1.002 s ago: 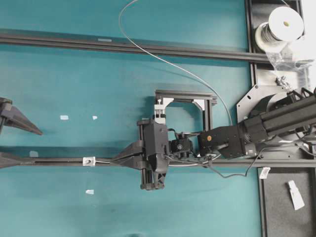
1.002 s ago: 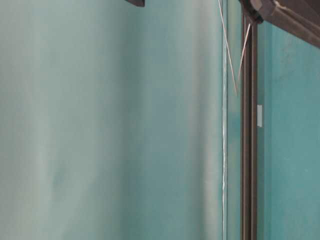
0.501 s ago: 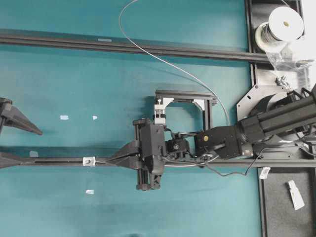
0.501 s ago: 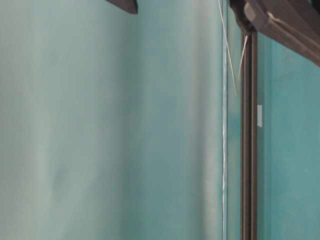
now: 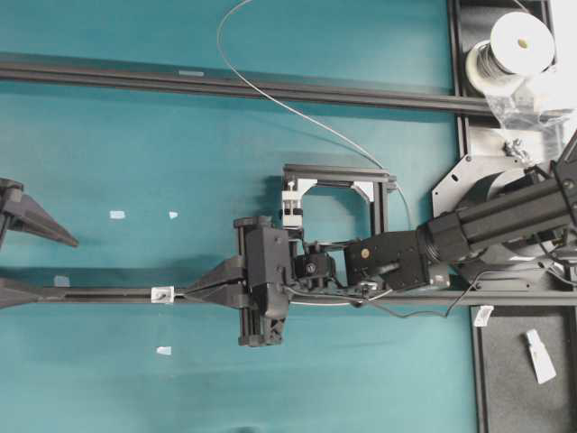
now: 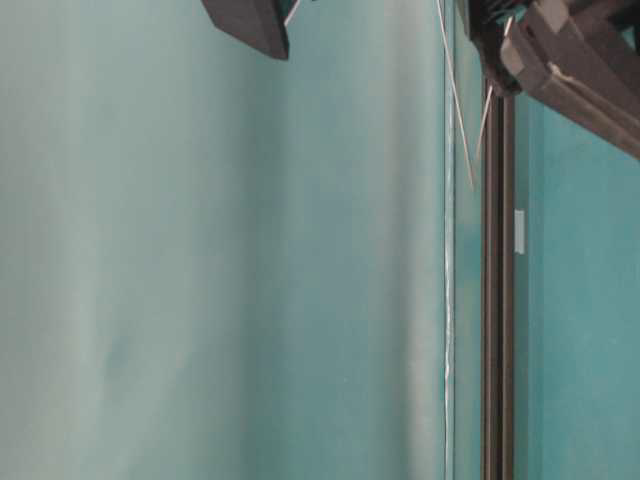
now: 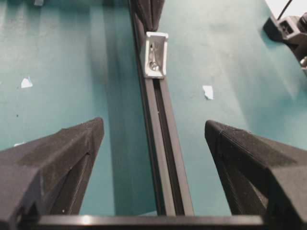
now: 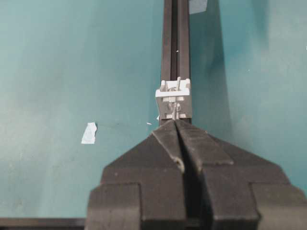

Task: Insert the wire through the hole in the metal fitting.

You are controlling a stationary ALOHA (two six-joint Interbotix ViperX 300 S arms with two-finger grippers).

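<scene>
The metal fitting [image 5: 162, 293] is a small silver tab on the lower black rail [image 5: 108, 294]. It also shows in the left wrist view [image 7: 156, 55] and the right wrist view [image 8: 173, 98]. My right gripper [image 5: 187, 292] lies along the rail, shut on the thin grey wire [image 5: 297, 113], its tip just right of the fitting. In the right wrist view the gripper [image 8: 175, 122] almost touches the fitting, and a short wire end [image 8: 176, 114] reaches it. I cannot tell if the end passes through the hole. My left gripper [image 7: 153, 123] is open and straddles the rail left of the fitting.
A white-and-black clamp block [image 5: 290, 206] sits on a small black frame [image 5: 338, 171] behind the right wrist. White tape scraps [image 5: 117, 215] [image 5: 163, 350] lie on the teal mat. A second rail [image 5: 225, 83] runs across the back. The wire spool [image 5: 516, 43] stands at the far right.
My right gripper has slid left along the rail with the wire, closing the gap to the fitting. The left gripper has not moved.
</scene>
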